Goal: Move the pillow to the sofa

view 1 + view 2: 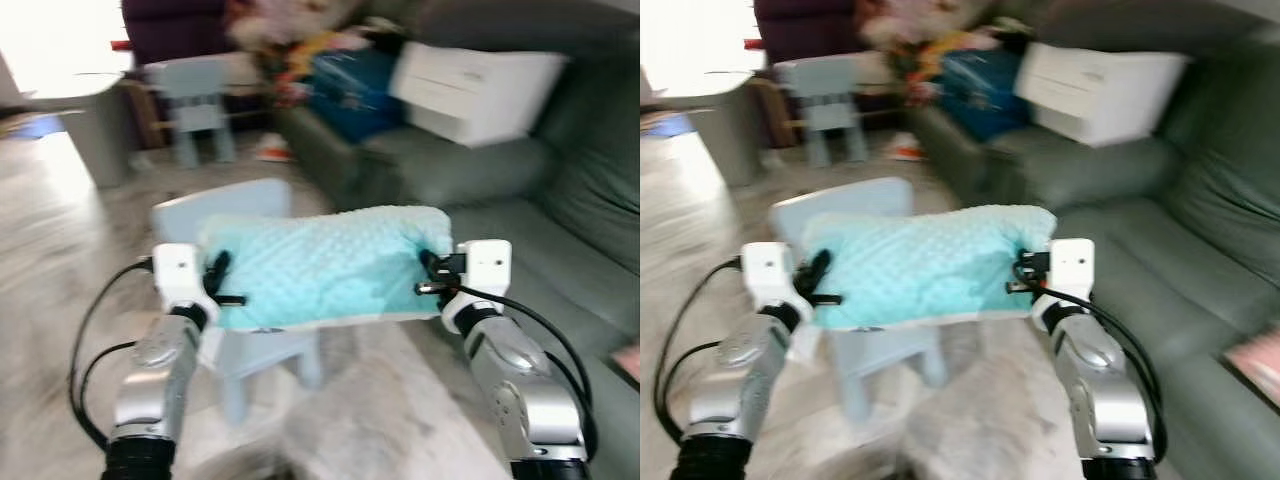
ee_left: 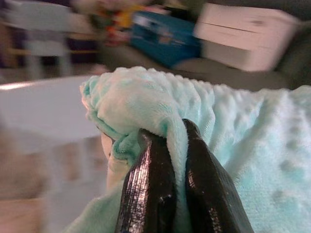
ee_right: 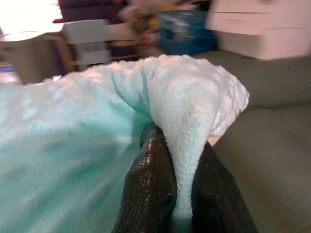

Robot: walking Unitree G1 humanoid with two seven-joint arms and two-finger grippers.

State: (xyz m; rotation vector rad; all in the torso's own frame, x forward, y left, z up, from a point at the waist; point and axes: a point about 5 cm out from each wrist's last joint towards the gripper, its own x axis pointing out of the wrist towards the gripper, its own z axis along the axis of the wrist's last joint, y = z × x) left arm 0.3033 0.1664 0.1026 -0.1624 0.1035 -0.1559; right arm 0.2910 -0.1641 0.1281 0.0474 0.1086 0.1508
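We hold the pillow (image 1: pixel 320 265) aloft between us. Our left gripper (image 1: pixel 222 282) and right gripper (image 1: pixel 430 272) each pinch an end tight. The sofa (image 1: pixel 520 235) lies just beyond.

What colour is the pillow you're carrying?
Pale mint green with a raised dotted texture; the pillow shows best in the left wrist view.

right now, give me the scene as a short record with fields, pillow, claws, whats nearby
pillow: mint green, bumpy fabric, held up in the air between the two arms
left claw: shut on the pillow's left end
right claw: shut on the pillow's right end
chair: small pale blue chair right behind and below the pillow
sofa: grey-green, to the robot's right and ahead
on the sofa: white box and blue bag at the far end
image: blurred
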